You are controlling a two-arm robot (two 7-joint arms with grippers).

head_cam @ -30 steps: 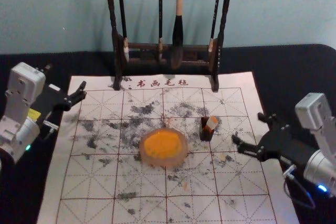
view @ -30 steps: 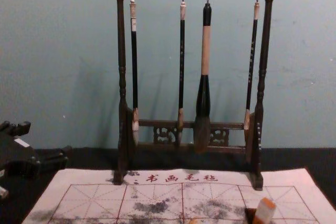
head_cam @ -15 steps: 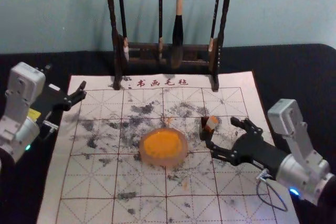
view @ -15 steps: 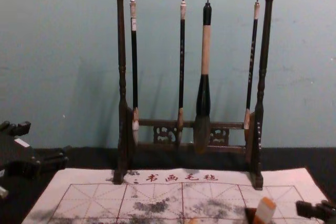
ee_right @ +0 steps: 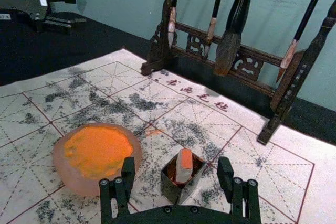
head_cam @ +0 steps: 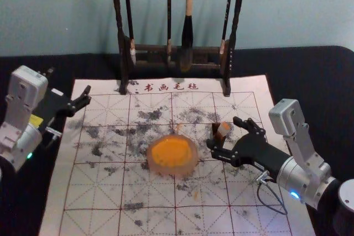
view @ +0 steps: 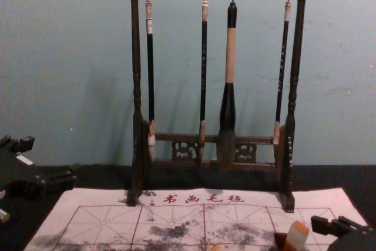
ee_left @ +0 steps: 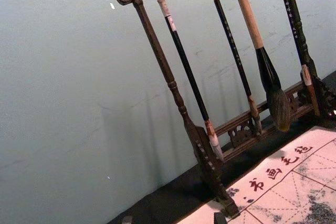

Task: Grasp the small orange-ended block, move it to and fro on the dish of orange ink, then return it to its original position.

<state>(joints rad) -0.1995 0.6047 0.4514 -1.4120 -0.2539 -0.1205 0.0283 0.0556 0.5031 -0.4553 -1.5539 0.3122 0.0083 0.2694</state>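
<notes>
Over the right side of the mat [head_cam: 254, 203], we see the right pincer [head_cam: 224, 132] reaching in from the lower right, its arm slanting inward and forward, the hand lying low and nearly level. Its two fingers are spread, one nearer us and one farther off, and in the right wrist view we find the small dark cup [ee_right: 176, 188] between them, with a gap to either side. Our left pincer [head_cam: 69, 88] is parked over the left edge of the mat, its fingers apart too.

Beneath it all we have a counter [head_cam: 310, 75] covered in black, and on it the pale mat, ruled with red grid lines, blotched with dark ink, and lettered in red along its far edge. Behind stands a dark wooden rack [view: 136, 86] hung with four brushes [view: 230, 57], then a plain blue-green wall [view: 70, 45].

As for our block [ee_right: 185, 167], it sits in the cup, orange end up. Its long axis is steep but tilted, the top leaning toward our right in the chest view. To the left of the cup, well apart from the rack, lies the round dish [head_cam: 191, 167] of orange ink [head_cam: 170, 152].
</notes>
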